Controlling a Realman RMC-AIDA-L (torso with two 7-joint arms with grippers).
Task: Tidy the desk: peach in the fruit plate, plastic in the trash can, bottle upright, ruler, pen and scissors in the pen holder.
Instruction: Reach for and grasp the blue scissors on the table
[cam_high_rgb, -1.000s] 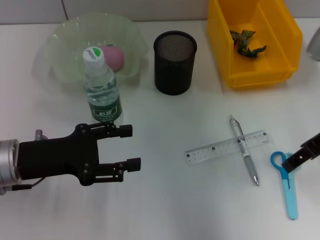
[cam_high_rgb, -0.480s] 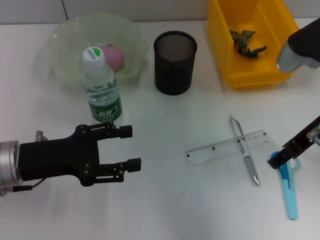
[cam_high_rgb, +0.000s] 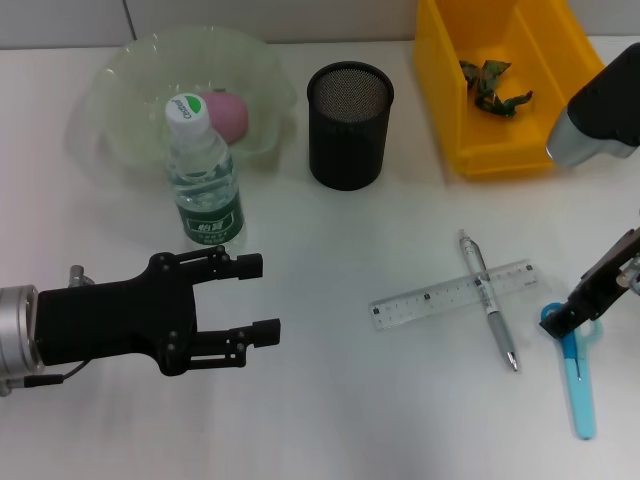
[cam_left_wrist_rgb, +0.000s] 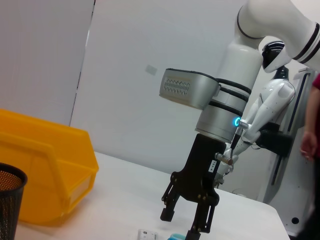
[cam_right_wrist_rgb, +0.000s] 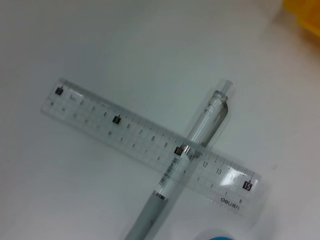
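Note:
The pink peach (cam_high_rgb: 228, 115) lies in the pale green fruit plate (cam_high_rgb: 130, 90). The water bottle (cam_high_rgb: 205, 185) stands upright in front of the plate. The black mesh pen holder (cam_high_rgb: 349, 125) is empty. Green plastic (cam_high_rgb: 492, 85) lies in the yellow bin (cam_high_rgb: 560, 150). The pen (cam_high_rgb: 488, 312) lies across the clear ruler (cam_high_rgb: 440, 296); both also show in the right wrist view, pen (cam_right_wrist_rgb: 200, 135) over ruler (cam_right_wrist_rgb: 115, 125). The blue scissors (cam_high_rgb: 576, 375) lie at the right. My right gripper (cam_high_rgb: 585, 305) is open just above the scissors' handle; the left wrist view shows it (cam_left_wrist_rgb: 181, 225) open. My left gripper (cam_high_rgb: 255, 297) is open and empty below the bottle.
The white desk's right edge is close to the scissors. The yellow bin (cam_left_wrist_rgb: 45, 175) and pen holder (cam_left_wrist_rgb: 7, 200) stand at the back. My right arm's grey wrist (cam_high_rgb: 600, 120) hangs over the bin's right corner.
My right arm has swung in from the right edge and its gripper has come down over the scissors' handle. My left arm has not moved.

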